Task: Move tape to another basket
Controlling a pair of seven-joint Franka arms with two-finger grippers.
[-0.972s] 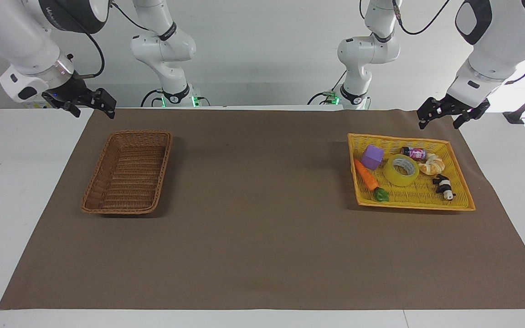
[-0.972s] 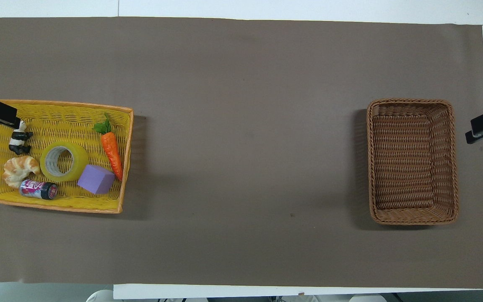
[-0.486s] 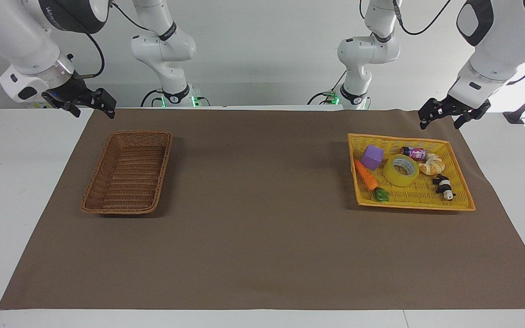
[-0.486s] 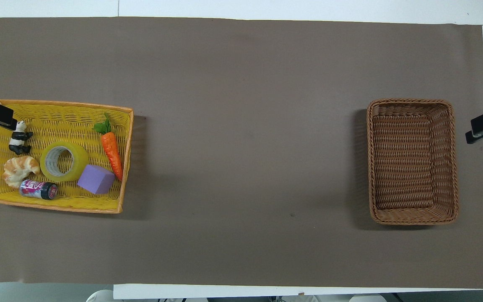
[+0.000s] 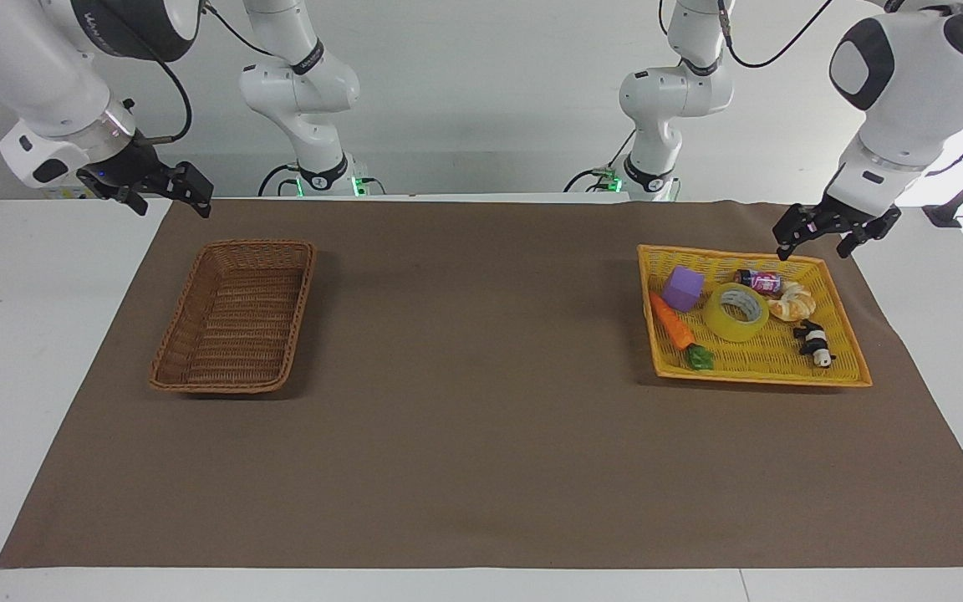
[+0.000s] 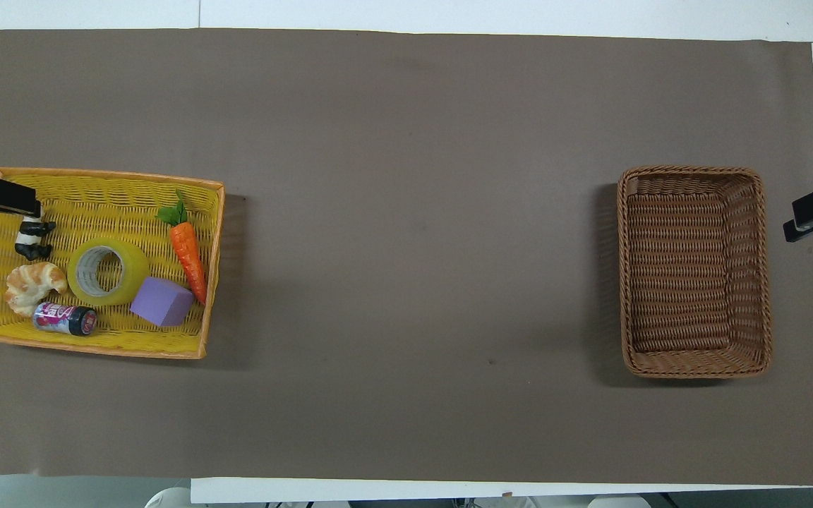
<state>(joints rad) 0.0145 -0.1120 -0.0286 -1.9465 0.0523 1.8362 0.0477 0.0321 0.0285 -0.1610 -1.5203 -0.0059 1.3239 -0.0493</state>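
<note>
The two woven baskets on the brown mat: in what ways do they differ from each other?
The bright yellow woven tray basket is shallow; the brown wicker basket is deeper, with sloped sides. The yellow one holds a roll of yellow tape among other small things; the brown one holds nothing. The yellow one lies toward the left arm's end of the table, the brown one toward the right arm's. Both are rectangular and woven.

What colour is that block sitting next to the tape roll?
The block is light purple, clearest in the overhead view.
</note>
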